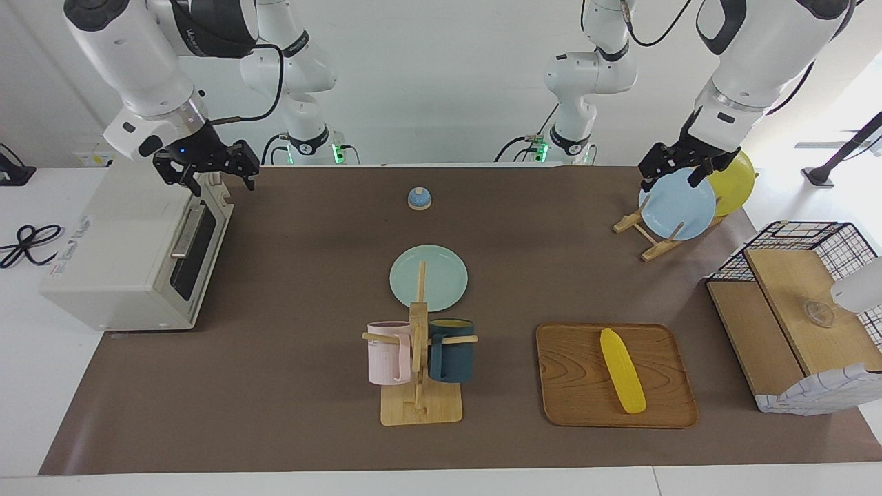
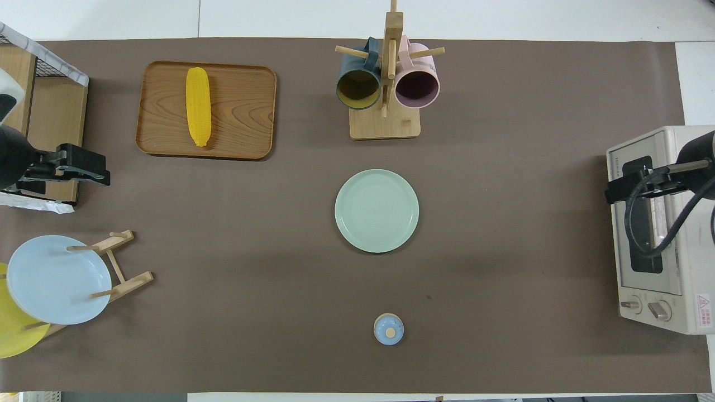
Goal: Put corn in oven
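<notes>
Facing view: the corn lies flat on the wooden tray, at about 4 o'clock from the green plate, w/ nothing gripping it, while the oven at 9 o'clock has its door shut, so the task looks not yet started. The right gripper hangs w/ jaws wide over the oven's top, prob. to open the door first, and the left gripper, also wide and empty, hangs near the plate rack. Overhead view: corn at 10 o'clock from the plate, oven at 3 o'clock, right gripper over it, left gripper just beside the tray.
</notes>
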